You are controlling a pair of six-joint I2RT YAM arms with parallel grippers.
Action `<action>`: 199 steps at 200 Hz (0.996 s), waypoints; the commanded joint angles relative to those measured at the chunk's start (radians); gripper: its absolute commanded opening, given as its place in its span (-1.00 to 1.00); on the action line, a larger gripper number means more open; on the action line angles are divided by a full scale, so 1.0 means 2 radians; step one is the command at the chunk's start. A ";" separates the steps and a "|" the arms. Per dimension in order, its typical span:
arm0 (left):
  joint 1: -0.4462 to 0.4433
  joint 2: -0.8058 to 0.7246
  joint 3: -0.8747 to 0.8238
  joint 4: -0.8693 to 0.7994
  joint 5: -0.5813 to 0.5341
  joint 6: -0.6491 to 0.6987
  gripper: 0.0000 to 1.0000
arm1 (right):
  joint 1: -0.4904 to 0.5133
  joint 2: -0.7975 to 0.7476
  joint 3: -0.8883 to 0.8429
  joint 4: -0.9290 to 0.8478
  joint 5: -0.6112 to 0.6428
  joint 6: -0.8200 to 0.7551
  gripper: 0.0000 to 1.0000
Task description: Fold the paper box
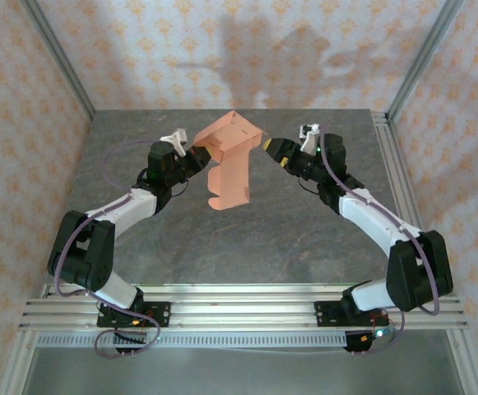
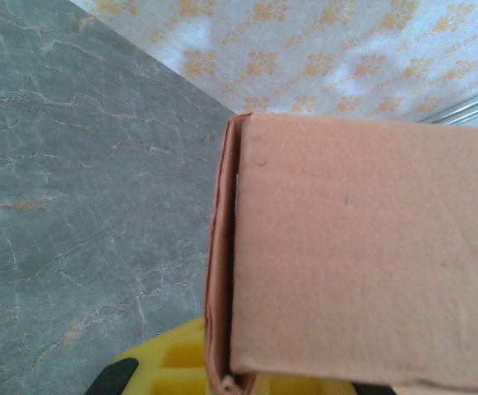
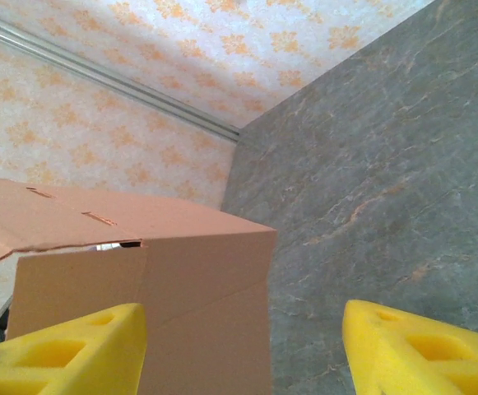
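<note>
You have the paper box (image 1: 232,158) aloft over the far middle of the table (image 1: 304,239).
Your left gripper (image 1: 197,154) clamps its left edge; right gripper (image 1: 268,146) gapes wide just beside its right edge.

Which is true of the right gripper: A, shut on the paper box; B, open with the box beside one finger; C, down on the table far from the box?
B: the right gripper has its fingers wide apart with table between them, and the paper box sits beside one finger.
</note>
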 commanded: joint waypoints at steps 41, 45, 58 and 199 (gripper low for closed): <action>0.000 0.000 0.010 0.008 -0.003 0.007 -1.00 | 0.029 0.030 0.046 0.040 -0.025 0.005 0.29; -0.001 0.000 0.012 0.007 -0.003 0.008 -1.00 | 0.032 0.032 0.048 0.041 -0.026 0.005 0.29; -0.001 0.001 0.011 0.007 -0.003 0.009 -1.00 | 0.039 0.040 0.053 0.045 -0.026 0.006 0.28; -0.025 -0.017 0.029 -0.072 -0.063 0.092 -1.00 | 0.045 0.062 0.061 -0.038 0.041 0.061 -0.77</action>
